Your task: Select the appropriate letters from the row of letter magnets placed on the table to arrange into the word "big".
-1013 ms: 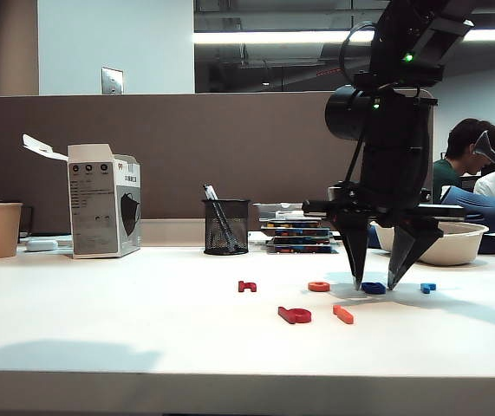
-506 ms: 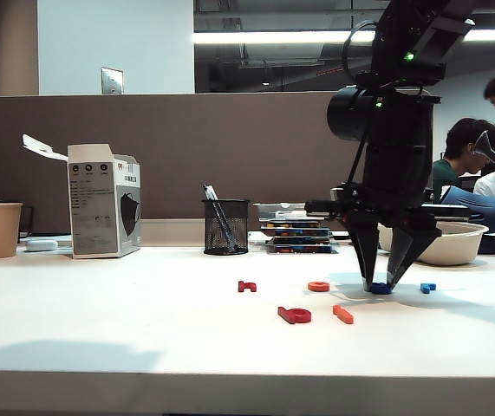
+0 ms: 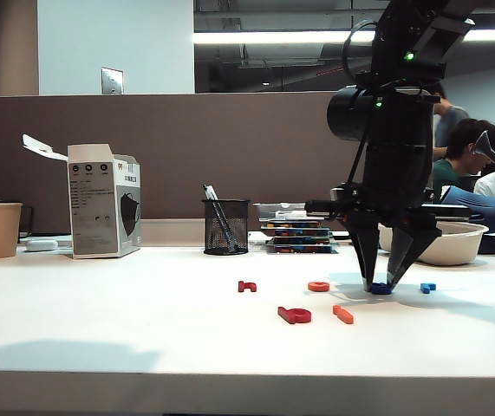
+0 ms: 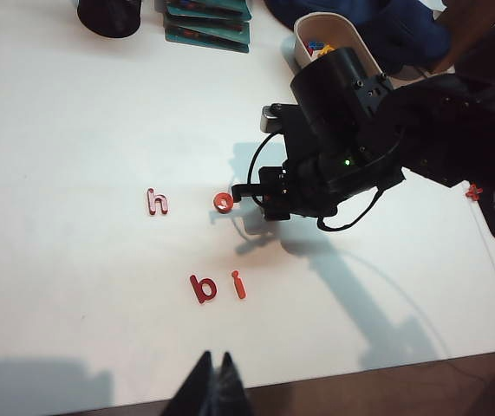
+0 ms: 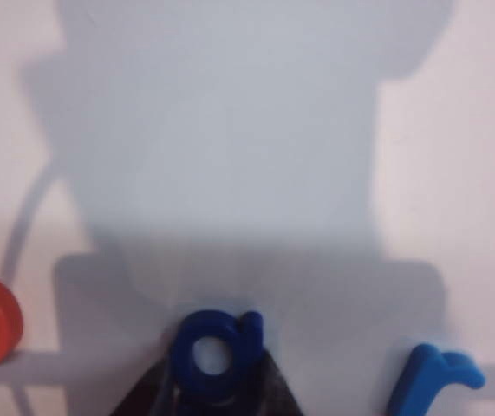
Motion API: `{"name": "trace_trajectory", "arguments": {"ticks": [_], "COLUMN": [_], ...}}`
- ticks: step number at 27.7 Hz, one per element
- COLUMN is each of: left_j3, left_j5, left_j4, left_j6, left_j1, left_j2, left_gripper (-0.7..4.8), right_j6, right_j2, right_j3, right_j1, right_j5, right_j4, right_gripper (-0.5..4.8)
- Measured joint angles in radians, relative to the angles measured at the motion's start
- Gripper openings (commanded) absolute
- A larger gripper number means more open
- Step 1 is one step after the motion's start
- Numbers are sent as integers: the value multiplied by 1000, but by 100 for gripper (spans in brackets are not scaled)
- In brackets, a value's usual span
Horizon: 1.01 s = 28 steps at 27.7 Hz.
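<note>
We see the right claw [image 3: 383, 286] clenched on the dark blue looped plastic "g" [image 5: 215, 354], down on the white counter [image 3: 143, 329]. Beside it lie an orange ring letter [image 3: 319, 286] and a light blue letter [image 3: 427, 287]. Our left claw [image 4: 213, 381] hangs pinched together, apart from these.

Bare table [image 3: 143, 329] in front; pen cup [image 3: 226, 227] and box [image 3: 104, 201] behind.

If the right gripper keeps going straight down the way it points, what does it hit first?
The right gripper points down with its fingers closed on the dark blue g, which lies on the table; it would likely just press into the tabletop.
</note>
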<state>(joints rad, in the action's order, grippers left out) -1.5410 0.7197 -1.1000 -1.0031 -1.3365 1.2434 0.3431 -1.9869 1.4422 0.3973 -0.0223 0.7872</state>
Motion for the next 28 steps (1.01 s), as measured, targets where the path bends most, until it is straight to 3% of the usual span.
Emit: {"name": "trace_trajectory", "arguments": {"ticks": [28], "left_j3": [0], "left_j5": [0], "left_j4": [0], "left_j6": [0], "left_j1": [0], "left_j2": [0], "left_gripper": [-5], "right_j6": [19], "right_j2": [116], "right_j3": [-15], "right_j1": [14], "right_j5": [22], "right_j4": [167], "right_gripper": [112]}}
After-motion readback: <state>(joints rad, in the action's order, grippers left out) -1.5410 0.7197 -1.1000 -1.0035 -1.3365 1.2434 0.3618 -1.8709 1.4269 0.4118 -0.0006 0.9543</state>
